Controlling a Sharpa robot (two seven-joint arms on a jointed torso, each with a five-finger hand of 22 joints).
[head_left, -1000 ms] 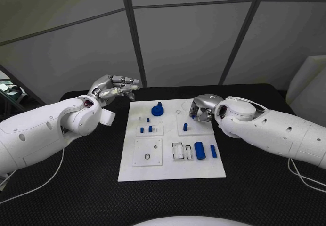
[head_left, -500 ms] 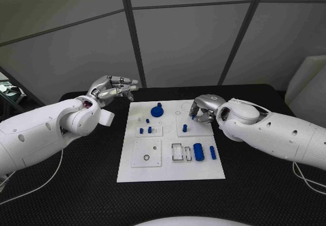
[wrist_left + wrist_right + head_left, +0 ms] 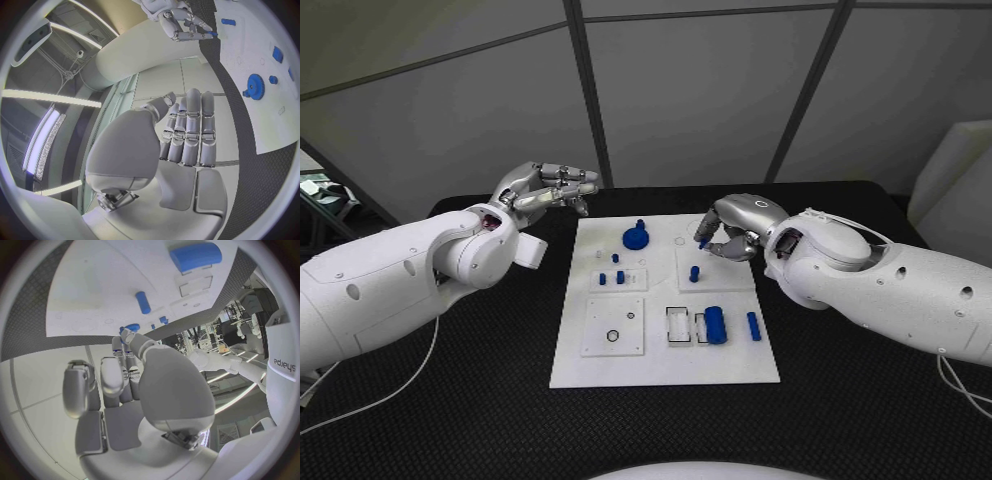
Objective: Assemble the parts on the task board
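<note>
Over task board (image 3: 661, 350): right hand (image 3: 728, 228) apparently pinching small blue part (image 3: 702, 243).

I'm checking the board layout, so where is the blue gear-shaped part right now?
In the head view the blue gear sits at the far end of the task board, left of centre, between the left hand and right hand.

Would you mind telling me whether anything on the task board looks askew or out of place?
One thing stands out. The task board lies flat on the black table, and most blue parts, including the blue gear, sit tidily on it, but the big blue cylinder lies partly over a slot.
</note>
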